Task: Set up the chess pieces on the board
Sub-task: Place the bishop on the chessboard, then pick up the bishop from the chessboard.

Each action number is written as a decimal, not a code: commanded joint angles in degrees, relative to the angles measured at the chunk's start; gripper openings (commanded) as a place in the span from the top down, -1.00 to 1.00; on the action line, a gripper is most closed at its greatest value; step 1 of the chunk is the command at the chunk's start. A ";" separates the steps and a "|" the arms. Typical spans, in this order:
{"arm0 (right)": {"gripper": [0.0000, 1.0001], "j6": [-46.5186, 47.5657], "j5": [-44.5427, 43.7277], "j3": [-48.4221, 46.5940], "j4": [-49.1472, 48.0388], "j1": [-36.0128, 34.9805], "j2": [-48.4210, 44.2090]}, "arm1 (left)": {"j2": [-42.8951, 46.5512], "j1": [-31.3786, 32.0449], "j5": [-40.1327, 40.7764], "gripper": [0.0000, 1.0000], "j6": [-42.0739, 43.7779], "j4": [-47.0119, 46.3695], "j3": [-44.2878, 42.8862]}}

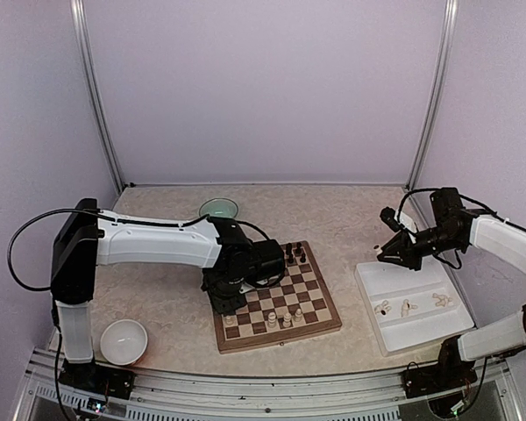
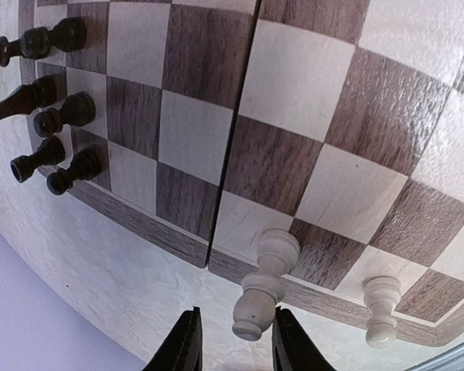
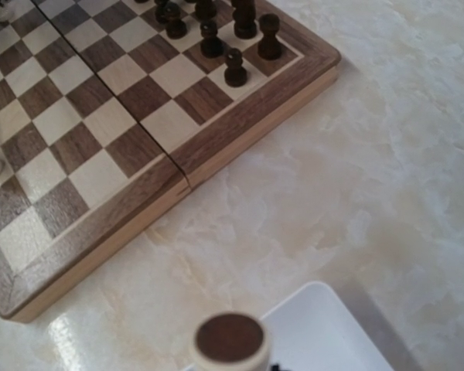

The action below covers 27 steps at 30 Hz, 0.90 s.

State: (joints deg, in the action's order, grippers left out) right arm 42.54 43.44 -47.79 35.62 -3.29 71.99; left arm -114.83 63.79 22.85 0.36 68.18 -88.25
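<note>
— Pale lilac walls close in a beige marbled surface (image 1: 158, 298); what lies on it?

— Near the middle, a square wooden chessboard with dark brown and pale squares and a brown border (image 1: 311, 289); well to its right, a white rectangular plastic tray (image 1: 421, 335); a white bowl (image 1: 124, 340) sits at the near left corner; a teal bowl (image 1: 218, 209) sits beyond the board.

— And the small cream wooden chessmen (image 1: 286, 317)?

— A few stand along the board's near rows; a few more lie in the tray; dark brown chessmen (image 1: 294, 255) stand along the board's far side.

— What of the left arm's fingers (image 2: 187, 344)?

— They hang low over the board's near left part; in the wrist view they stand parted, one on each side of a taller cream chessman (image 2: 264, 282); that chessman stands on its base in the board's edge row; one finger is just beside its head, the other is clear of it; a cream pawn (image 2: 381, 309) stands near it along the same edge.

— The right arm's fingers (image 1: 401, 249)?

— They are raised above the tray's far edge, well apart from the board; they are closed on a cream chessman (image 3: 230, 340), whose round brown base faces the wrist camera; the fingers themselves barely show in that view.
</note>
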 commanded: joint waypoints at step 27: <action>0.74 -1.23 -1.10 0.51 -1.14 -2.40 2.54 | 10.99 -5.67 -14.75 0.32 -9.42 -15.93 9.29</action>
State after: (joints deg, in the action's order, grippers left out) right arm 42.13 42.52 -47.79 35.20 -4.71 74.13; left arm -103.37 58.85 9.23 -8.12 54.30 -79.92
